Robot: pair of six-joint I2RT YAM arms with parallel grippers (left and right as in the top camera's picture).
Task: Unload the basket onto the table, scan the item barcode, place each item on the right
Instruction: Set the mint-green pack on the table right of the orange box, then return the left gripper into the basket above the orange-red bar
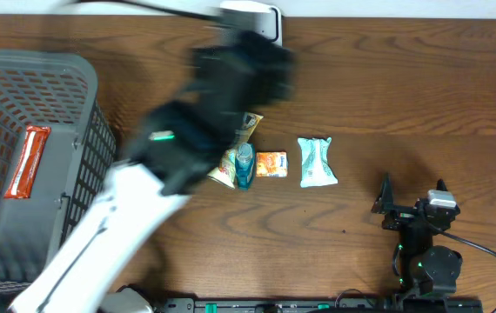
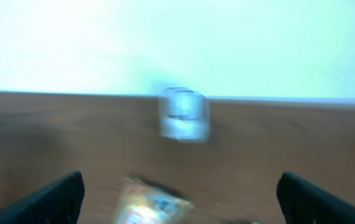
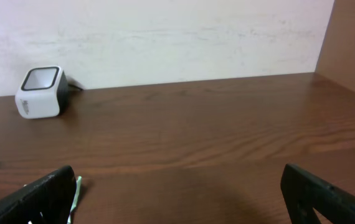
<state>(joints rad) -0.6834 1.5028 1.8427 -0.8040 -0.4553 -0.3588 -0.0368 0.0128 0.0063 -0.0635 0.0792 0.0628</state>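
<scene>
The white barcode scanner (image 1: 252, 19) stands at the table's far edge; it also shows blurred in the left wrist view as the scanner (image 2: 184, 113) and at the left in the right wrist view as the scanner (image 3: 39, 92). A row of items lies mid-table: a yellow packet (image 1: 227, 165), a blue bottle (image 1: 244, 165), an orange packet (image 1: 271, 164) and a white-green packet (image 1: 317, 163). My left gripper (image 1: 246, 65) is motion-blurred above the yellow packet (image 2: 152, 202), open and holding nothing. My right gripper (image 1: 413, 209) rests open and empty at the near right.
A grey mesh basket (image 1: 65, 78) fills the left side, with a red-orange packet (image 1: 29, 161) lying inside. My left arm (image 1: 117, 226) crosses the table diagonally from the near left. The white-green packet's edge (image 3: 76, 190) shows beside my right gripper's left finger.
</scene>
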